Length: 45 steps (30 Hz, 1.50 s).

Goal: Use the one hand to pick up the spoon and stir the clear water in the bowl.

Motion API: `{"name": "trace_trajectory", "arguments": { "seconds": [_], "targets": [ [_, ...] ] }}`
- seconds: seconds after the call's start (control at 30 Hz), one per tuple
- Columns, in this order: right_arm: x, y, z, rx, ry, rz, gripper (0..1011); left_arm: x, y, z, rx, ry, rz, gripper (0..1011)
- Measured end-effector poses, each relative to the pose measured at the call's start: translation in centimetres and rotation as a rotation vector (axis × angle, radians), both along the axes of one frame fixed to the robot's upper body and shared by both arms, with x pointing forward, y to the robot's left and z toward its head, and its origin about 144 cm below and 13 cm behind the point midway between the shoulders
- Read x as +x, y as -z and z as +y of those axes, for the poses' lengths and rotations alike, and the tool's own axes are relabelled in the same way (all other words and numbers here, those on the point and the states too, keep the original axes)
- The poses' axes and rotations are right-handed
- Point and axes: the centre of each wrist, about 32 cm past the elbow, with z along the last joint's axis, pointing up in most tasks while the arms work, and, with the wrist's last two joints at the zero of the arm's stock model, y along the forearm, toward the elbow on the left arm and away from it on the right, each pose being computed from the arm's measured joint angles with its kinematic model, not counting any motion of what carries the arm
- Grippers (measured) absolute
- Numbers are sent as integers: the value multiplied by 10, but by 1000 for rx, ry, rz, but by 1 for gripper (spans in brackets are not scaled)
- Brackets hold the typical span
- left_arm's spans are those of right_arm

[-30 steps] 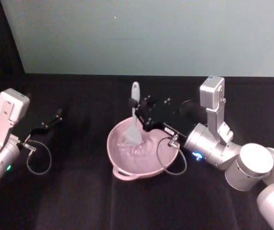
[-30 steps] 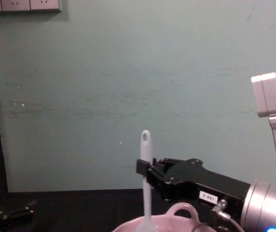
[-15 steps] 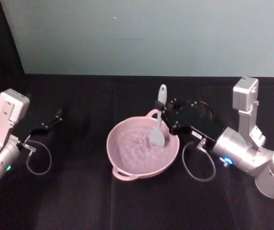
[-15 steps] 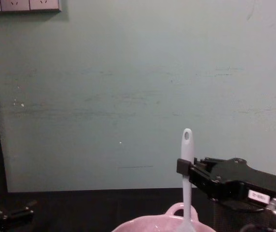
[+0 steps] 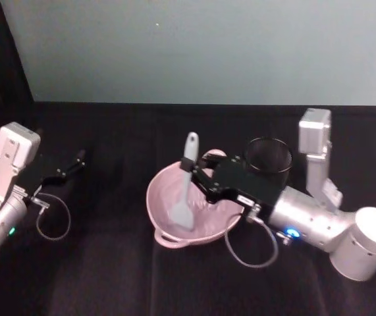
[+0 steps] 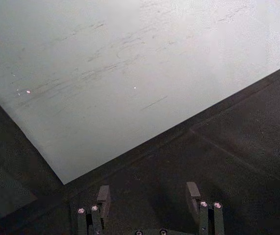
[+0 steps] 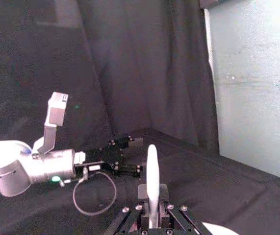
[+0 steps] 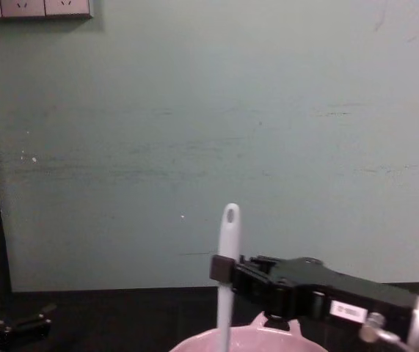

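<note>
On the counter (image 5: 108,263) the bowl (image 5: 153,201) sits central. The left end effector (image 5: 77,160) is parked far left, jaws apart. The right end effector (image 5: 197,172), nearer, clamps the spoon (image 5: 180,212) by its handle, near-upright, head in the water.

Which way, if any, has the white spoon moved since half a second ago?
Yes. Held by the right gripper, the white spoon has swung from the right side of the pink bowl to its left front, nearer the robot.

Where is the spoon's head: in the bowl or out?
In. The spoon has its head inside the bowl, handle near upright, clamped by the right hand. Left hand parked.
</note>
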Motion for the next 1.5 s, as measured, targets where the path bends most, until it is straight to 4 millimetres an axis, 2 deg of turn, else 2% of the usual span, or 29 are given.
{"name": "trace_trajectory", "arguments": {
  "seconds": [0.3, 0.43, 0.6, 0.77, 0.9, 1.03, 1.27, 1.5],
  "targets": [
    [25, 9, 23, -2, 87, -83, 117, 0, 0, 0, 0, 0, 0, 1011],
    [34, 11, 22, -9, 152, -126, 117, 0, 0, 0, 0, 0, 0, 1011],
    [40, 9, 9, -29, 217, -160, 117, 0, 0, 0, 0, 0, 0, 1011],
    [37, 4, -6, -49, 240, -164, 117, 0, 0, 0, 0, 0, 0, 1011],
    [25, -2, -20, -60, 221, -155, 117, 0, 0, 0, 0, 0, 0, 1011],
    [11, -6, -24, -58, 168, -128, 117, 0, 0, 0, 0, 0, 0, 1011],
    [-2, -6, -12, -38, 62, -69, 117, 0, 0, 0, 0, 0, 0, 1011],
    [5, -1, 6, -17, 30, -44, 117, 0, 0, 0, 0, 0, 0, 1011]
  ]
}}
